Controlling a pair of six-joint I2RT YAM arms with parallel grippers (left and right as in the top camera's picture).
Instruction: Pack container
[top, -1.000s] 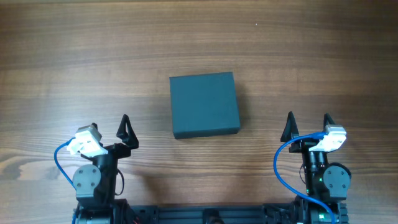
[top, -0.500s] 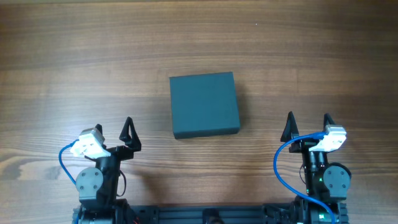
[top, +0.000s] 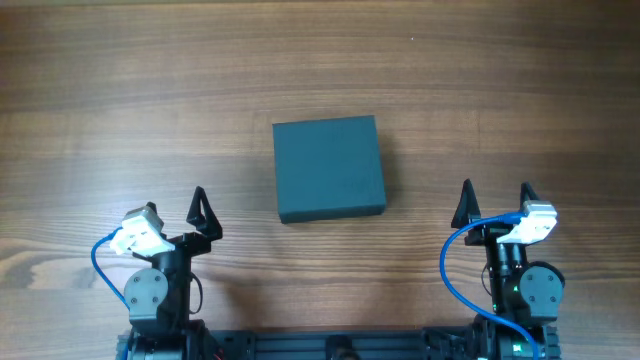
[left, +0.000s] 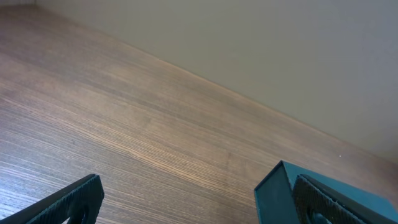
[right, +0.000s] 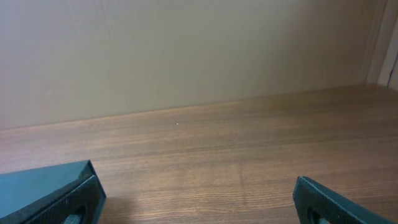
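On the table (top: 90, 90), centred, the container (top: 329, 168) sits shut, roughly square so no long axis, ahead and inboard of both grippers: left gripper (top: 172, 212) and right gripper (top: 495, 195) spread wide, empty, about equally near, neither touching it.

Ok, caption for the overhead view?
Closed container on wooden table, left pincer and right pincer open, apart from it.

You're working over a wooden table (top: 320, 60) with brown, streaky grain running side to side. Beyond its far edge stands a plain beige wall (right: 186, 50), softly and evenly lit. A paler vertical strip (right: 382, 43) borders it on the right.
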